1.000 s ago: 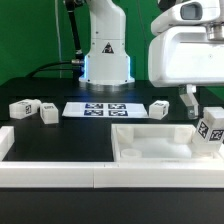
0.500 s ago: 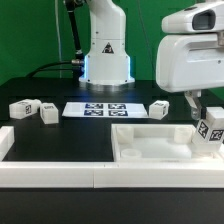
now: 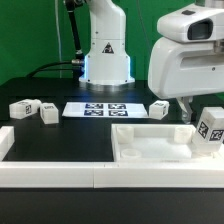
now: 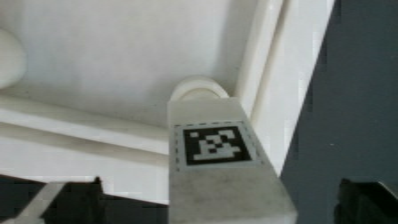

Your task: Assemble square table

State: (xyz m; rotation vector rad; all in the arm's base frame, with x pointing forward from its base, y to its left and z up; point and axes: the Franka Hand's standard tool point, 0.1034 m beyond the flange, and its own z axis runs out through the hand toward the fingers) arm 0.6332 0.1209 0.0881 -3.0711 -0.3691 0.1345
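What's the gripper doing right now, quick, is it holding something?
Gripper: open, holding nothing.

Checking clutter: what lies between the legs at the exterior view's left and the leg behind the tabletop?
The marker board, between those two legs and that leg, as the exterior view shows.

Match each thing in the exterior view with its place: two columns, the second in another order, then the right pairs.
1. marker board
2. square table top
3. leg with the largest tag
4. robot base

A. at the exterior view's right edge
B. at the back, in the middle
C. flat on the table, in the middle
D. near the front, right of the middle

Pairs: 1-C, 2-D, 3-A, 4-B
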